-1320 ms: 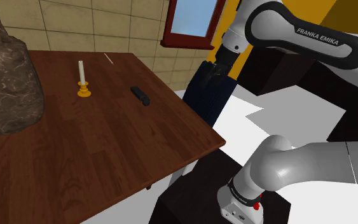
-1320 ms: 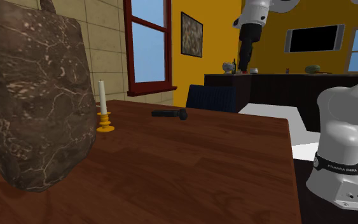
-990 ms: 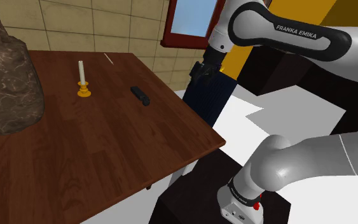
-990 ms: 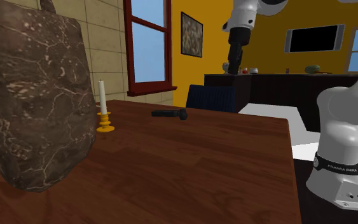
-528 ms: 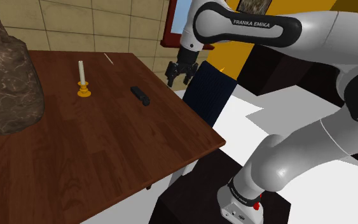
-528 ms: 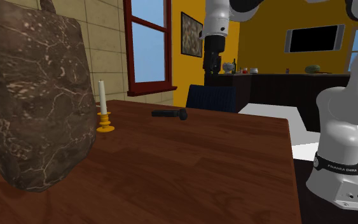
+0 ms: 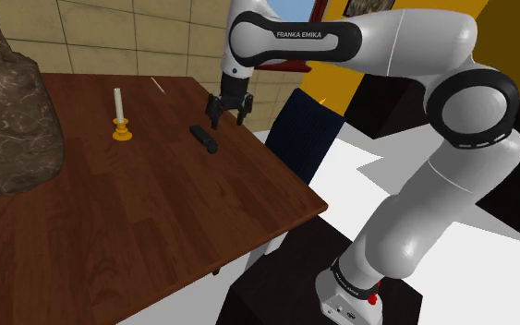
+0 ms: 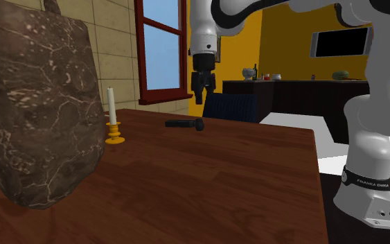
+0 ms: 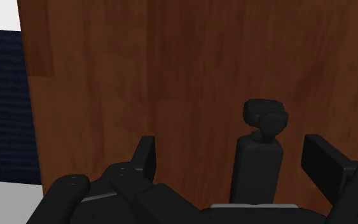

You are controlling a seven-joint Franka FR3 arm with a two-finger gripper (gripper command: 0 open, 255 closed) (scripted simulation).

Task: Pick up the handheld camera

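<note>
We see the claw (image 9: 234,153) spread wide and empty, hovering above the counter (image 9: 171,76). Under it, between the fingers (image 9: 147,154) but untouched, lies the black camera (image 9: 260,159), near the counter's edge. Beyond stands a candle (image 7: 118,118).

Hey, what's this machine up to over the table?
A white robot arm is going for the small black handheld camera lying on the wooden table. Its black gripper hovers above the camera, fingers open and not touching it. A candle in an orange holder stands nearby.
</note>
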